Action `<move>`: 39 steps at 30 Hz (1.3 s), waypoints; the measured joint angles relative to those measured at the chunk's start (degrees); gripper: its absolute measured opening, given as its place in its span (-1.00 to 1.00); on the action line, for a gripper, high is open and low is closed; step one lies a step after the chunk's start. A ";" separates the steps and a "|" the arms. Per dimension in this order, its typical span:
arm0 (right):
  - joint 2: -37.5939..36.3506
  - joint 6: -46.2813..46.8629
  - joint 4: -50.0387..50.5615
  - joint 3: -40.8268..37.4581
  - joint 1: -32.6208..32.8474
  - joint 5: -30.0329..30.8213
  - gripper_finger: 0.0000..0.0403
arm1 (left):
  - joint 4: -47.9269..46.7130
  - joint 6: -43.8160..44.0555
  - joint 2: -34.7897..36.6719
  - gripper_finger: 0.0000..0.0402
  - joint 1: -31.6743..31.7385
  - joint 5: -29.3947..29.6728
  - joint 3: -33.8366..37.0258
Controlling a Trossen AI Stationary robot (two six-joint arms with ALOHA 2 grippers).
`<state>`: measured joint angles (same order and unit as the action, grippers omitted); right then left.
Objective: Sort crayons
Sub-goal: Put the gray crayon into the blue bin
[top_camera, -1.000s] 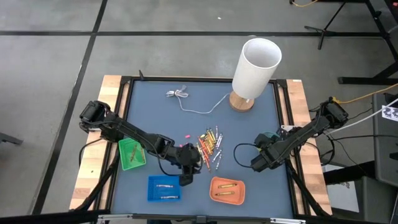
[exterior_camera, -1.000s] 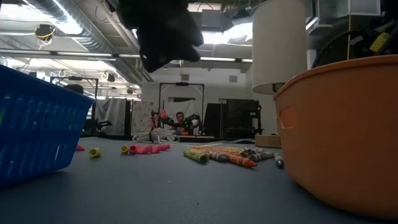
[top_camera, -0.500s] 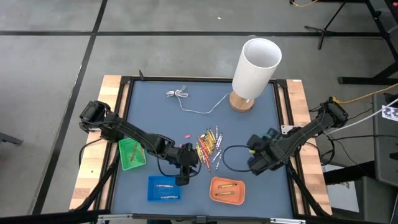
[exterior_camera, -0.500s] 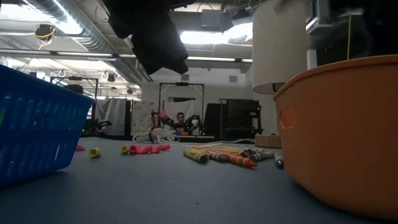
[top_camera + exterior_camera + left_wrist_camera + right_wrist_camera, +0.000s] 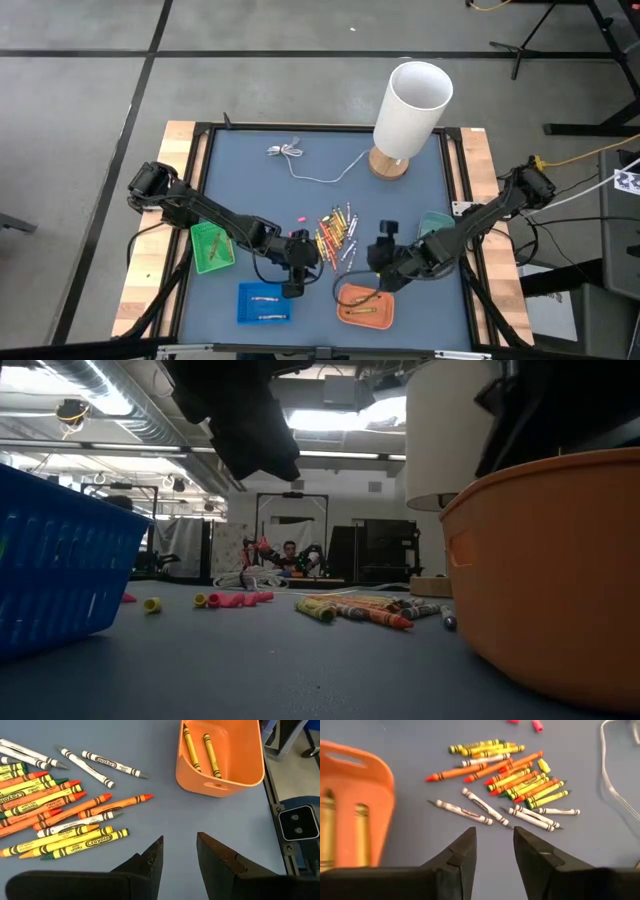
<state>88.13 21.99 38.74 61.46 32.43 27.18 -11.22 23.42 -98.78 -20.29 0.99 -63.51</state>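
table: blue-grey mat (image 5: 260, 185) in a dark frame with wooden side rails, grey floor around it
crayon pile: crayons (image 5: 337, 232) lie loose near the middle of the mat, in front of the lamp; orange, yellow, red and white-wrapped sticks show in the wrist views (image 5: 60, 810) (image 5: 512, 780); in the low view they lie in a flat row (image 5: 365, 610)
pink bits: a few pink pieces (image 5: 300, 217) just beside the pile, on the green tray's side
lamp: white lamp (image 5: 410, 110) on a wooden base, behind the pile
cable: thin white cable (image 5: 320, 170) runs from the lamp base across the mat
orange tray: orange tray (image 5: 345, 293) in front of the pile, two yellow crayons inside (image 5: 200, 750)
blue tray: blue tray (image 5: 243, 305) beside the orange tray, crayons inside
green tray: green tray (image 5: 198, 250) off to the pile's side, near the left arm
left gripper: left gripper (image 5: 296, 282) (image 5: 179, 852) hangs between the blue tray and the pile, fingers apart, nothing between them
right gripper: right gripper (image 5: 380, 262) (image 5: 494, 842) hangs just beside the pile, above the orange tray's far edge, fingers apart and empty
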 joint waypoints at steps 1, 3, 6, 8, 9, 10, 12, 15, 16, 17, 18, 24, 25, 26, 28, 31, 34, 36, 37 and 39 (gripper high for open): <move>0.58 -0.33 -0.18 -0.24 -0.72 -0.01 -0.36 | -0.01 -0.02 0.00 -0.49 -0.23 0.00 0.00; 1.70 -1.10 -0.64 -0.47 -2.31 -1.21 -0.36 | 0.00 -0.02 0.00 -0.49 -0.75 0.00 0.00; 3.85 -4.09 -2.30 -0.56 -4.81 -5.60 -0.36 | -0.12 -0.02 0.00 -0.49 -1.56 -0.03 0.00; 5.36 -7.81 -4.57 -0.56 -6.38 -9.38 -0.36 | -0.24 -0.02 0.00 -0.49 -1.98 -0.02 0.00; 6.19 -9.89 -6.17 -0.56 -7.10 -10.96 -0.36 | -0.25 -0.02 0.00 -0.49 -2.19 -0.02 0.00; 6.99 -11.94 -7.91 -0.56 -7.73 -12.54 -0.36 | -0.27 -0.02 0.00 -0.49 -2.32 -0.01 0.00; 8.63 -16.26 -10.85 -0.56 -9.04 -15.62 -0.36 | -0.27 0.00 0.00 -0.49 -2.44 -0.02 0.00; 10.96 -21.24 -14.79 -0.56 -10.82 -20.52 -0.36 | -0.33 0.02 0.00 -0.49 -2.42 -0.01 0.00; 11.64 -22.36 -15.33 -0.56 -11.36 -22.06 -0.36 | -0.33 0.02 0.00 -0.49 -2.39 -0.01 0.00; 12.20 -23.12 -15.73 -0.56 -11.91 -23.21 -0.36 | -0.32 0.02 0.00 -0.49 -2.38 0.00 0.00; 12.71 -23.72 -15.78 -0.56 -12.46 -24.24 -0.36 | -0.33 0.02 0.00 -0.49 -2.38 0.00 0.00; 15.03 -24.02 -14.33 -0.56 -14.70 -27.82 -0.36 | -0.33 0.05 0.00 -0.49 -2.39 0.00 0.00; 15.30 -24.01 -14.35 -0.56 -14.98 -28.48 -0.36 | -0.32 0.07 0.00 -0.49 -2.38 0.00 0.00; 15.63 -24.03 -14.18 -0.56 -15.00 -28.91 -0.36 | -0.32 0.07 0.00 -0.49 -2.38 0.00 0.00; 16.28 -24.08 -14.08 -0.56 -15.00 -29.49 -0.36 | -0.29 0.07 0.00 -0.49 -2.38 0.00 0.00; 17.13 -25.29 -13.14 -0.47 -14.85 -29.60 -0.36 | -0.31 0.09 0.00 -0.49 -2.40 0.00 0.00; 17.65 -25.39 -12.18 -0.29 -14.87 -29.67 -0.36 | -0.35 0.07 0.00 -0.49 -2.38 0.00 0.00; 17.67 -25.36 -12.09 -0.29 -14.87 -29.64 -0.36 | -0.36 0.08 0.00 -0.49 -2.40 0.00 0.00; 17.67 -25.36 -12.12 -0.29 -14.87 -29.61 -0.37 | -0.38 0.07 0.00 -0.49 -2.40 -0.02 0.00; 17.66 -25.34 -12.18 -0.32 -14.86 -29.57 -0.41 | -0.36 0.09 0.00 -0.49 -2.38 0.00 0.00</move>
<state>105.79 -3.36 26.57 61.14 17.57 -2.39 -11.58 23.51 -98.78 -22.68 0.99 -63.51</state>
